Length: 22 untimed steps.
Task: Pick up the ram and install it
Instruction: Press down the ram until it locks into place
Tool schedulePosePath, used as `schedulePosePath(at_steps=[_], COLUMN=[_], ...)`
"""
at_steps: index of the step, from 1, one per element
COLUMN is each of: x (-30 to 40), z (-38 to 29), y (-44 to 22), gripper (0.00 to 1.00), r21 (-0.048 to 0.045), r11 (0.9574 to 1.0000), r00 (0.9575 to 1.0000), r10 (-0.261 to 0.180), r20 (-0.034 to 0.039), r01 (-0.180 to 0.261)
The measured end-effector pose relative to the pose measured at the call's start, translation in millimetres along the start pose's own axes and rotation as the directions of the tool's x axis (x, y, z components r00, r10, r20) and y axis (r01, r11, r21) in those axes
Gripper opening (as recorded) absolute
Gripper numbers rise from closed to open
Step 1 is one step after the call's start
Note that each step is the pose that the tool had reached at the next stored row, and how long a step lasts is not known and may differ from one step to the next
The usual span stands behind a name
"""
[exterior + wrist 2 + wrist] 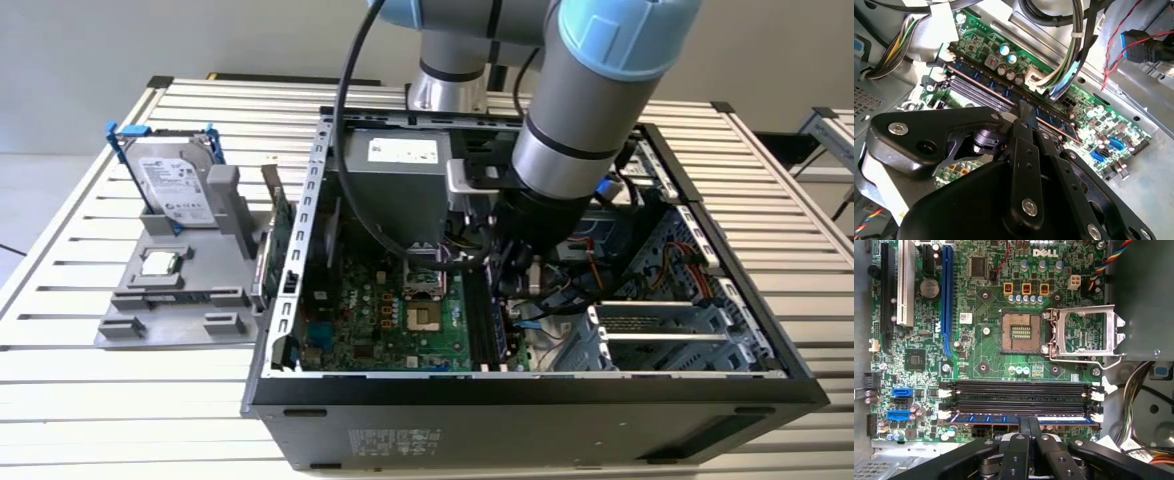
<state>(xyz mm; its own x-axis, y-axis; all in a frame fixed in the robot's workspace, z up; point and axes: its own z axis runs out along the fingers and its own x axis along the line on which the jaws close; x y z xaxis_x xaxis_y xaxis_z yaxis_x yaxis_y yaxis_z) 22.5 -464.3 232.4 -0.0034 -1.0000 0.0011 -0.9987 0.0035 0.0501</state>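
In the outermost memory slot (1021, 419) sits the ram (989, 418), level with its latches. Gripper (1029, 426) fingers closed narrow, pinching its top edge mid-length.

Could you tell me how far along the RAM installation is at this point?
Pick-up looks done: the ram stands in the outermost of the memory slots on the motherboard, and the gripper sits closed on its top edge. Whether it is fully seated cannot be told. Release is left. In the exterior view the arm reaches into the open case.
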Motion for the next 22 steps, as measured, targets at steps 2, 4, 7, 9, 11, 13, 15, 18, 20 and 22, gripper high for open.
schedulePosePath(at_steps=[2,4,7,9,11,13,15,18,20,22], x=[-0.4,-0.7,-1.0,-1.1,-1.2,-1.3,-1.4,-1.4,-1.4,-1.5], z=[2.9,5.2,8.1,9.6,11.1,12.6,13.5,14.1,14.3,14.3], y=[-0.2,-0.3,-0.4,-0.5,-0.5,-0.6,-0.7,-0.7,-0.7,-0.7], gripper=[0.0,0.0,0.0,0.0,0.0,0.0,0.0,0.0,0.0,0.0], r21=[-0.0001,0.0,-0.0001,-0.0002,-0.0002,0.0,-0.0001,-0.0001,0.0,0.0], r11=[1.0,1.0,1.0,1.0,1.0,1.0,1.0,1.0,1.0,1.0], r00=[1.0,1.0,1.0,1.0,1.0,1.0,1.0,1.0,1.0,1.0], r10=[0.001,0.002,0.002,0.002,0.002,0.002,0.002,0.002,0.002,0.002], r20=[-0.0016,-0.0021,-0.003,-0.0046,-0.0049,-0.0049,-0.0054,-0.0054,-0.0049,-0.0049], r01=[-0.001,-0.002,-0.002,-0.002,-0.002,-0.002,-0.002,-0.002,-0.002,-0.002])
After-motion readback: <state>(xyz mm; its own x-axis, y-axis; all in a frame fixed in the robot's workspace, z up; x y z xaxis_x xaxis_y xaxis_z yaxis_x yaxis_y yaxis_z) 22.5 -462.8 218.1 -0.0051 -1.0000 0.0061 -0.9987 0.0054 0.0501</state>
